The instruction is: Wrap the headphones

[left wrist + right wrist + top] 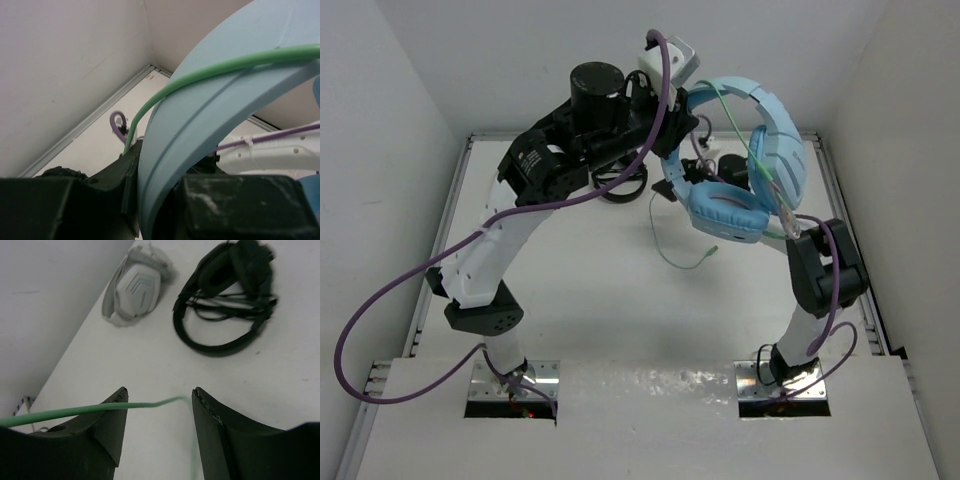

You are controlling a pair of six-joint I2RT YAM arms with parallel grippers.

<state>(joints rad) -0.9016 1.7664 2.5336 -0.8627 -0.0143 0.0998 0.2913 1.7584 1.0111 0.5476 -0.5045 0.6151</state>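
The light blue headphones (pixel 760 150) are held up in the air at the back right. My left gripper (pixel 677 122) is shut on their blue headband (pixel 200 115), which fills the gap between the black fingers (pixel 115 185). One padded ear cup (pixel 725 210) faces up. The thin green cable (pixel 680 262) hangs from them toward the table and also runs over the headband (pixel 215 67). My right gripper (pixel 159 392) is open low over the table. The cable (pixel 75 412) crosses its gap from the left without being clamped. In the top view this gripper is mostly hidden under the headphones.
Black headphones (pixel 225 295) with a bundled cord lie on the table at the back, partly under my left arm (pixel 620 185). Grey-white headphones (pixel 135 287) lie beside them near the wall. White walls enclose the table on three sides.
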